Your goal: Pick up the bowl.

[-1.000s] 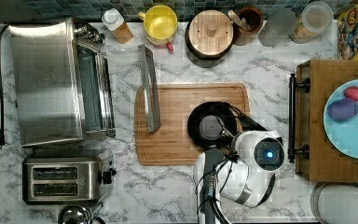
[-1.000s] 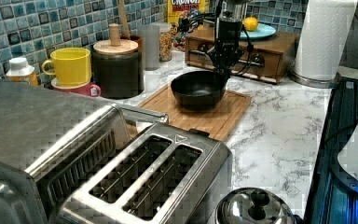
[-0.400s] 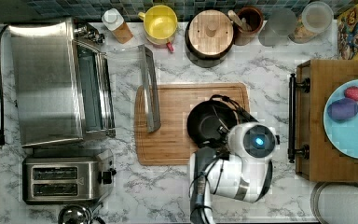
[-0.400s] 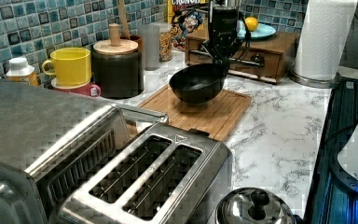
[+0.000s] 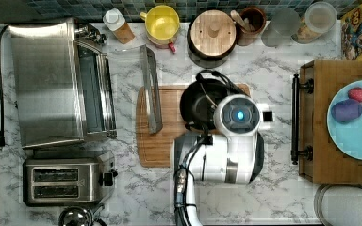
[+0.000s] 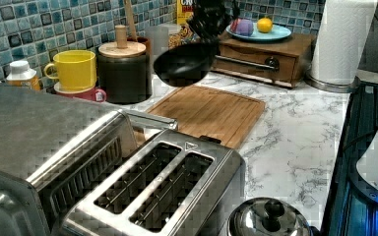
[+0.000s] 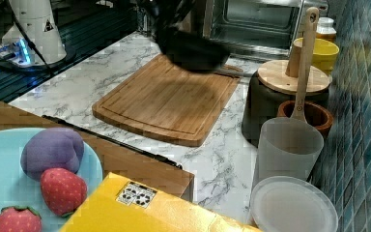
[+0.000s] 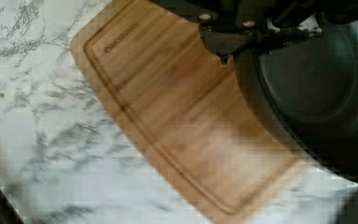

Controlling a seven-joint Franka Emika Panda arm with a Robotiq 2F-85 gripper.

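One bowl (image 6: 183,63) hangs in the air, clear above the one cutting board (image 6: 211,112), pinched at its rim by the gripper (image 8: 228,35). In the top view it overlaps the board's upper right part. One yellow cup (image 5: 161,22) and one lidded canister (image 5: 212,34) stand by the tiled wall, well apart from it. Bare marble (image 6: 295,142) lies beyond the board's edge in the left view.

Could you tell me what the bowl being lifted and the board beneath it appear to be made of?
The bowl, held by the gripper, looks like glossy black ceramic or coated metal; its sheen leaves that open. The cutting board looks like bamboo or wood: warm brown, visible grain strips, matte finish and a routed groove near its edge.
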